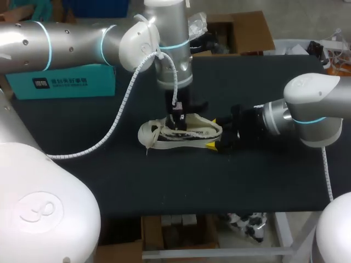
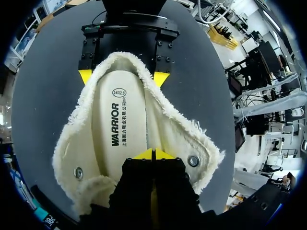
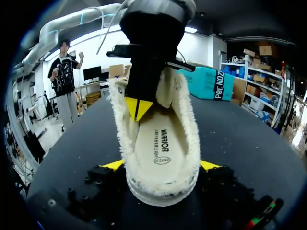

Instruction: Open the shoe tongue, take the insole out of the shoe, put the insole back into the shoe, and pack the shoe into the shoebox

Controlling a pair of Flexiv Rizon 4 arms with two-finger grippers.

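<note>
Right gripper point(image 3: 162, 165) clamps shoe point(image 3: 190, 125) — left gripper point(image 2: 153, 154) closed

There is one shoe point(image 1: 181, 134) with one insole point(image 2: 120, 129), one teal shoebox point(image 1: 66, 82), one bench point(image 1: 109, 181), and two tools: left tool point(image 2: 153, 154), right tool point(image 1: 213, 133).

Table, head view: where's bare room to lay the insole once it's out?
Bare mat runs between the shoe and the near edge, and between the shoe and the teal shoebox. It is crowded at the shoe itself, with the left gripper in it and the right gripper on its heel.
</note>
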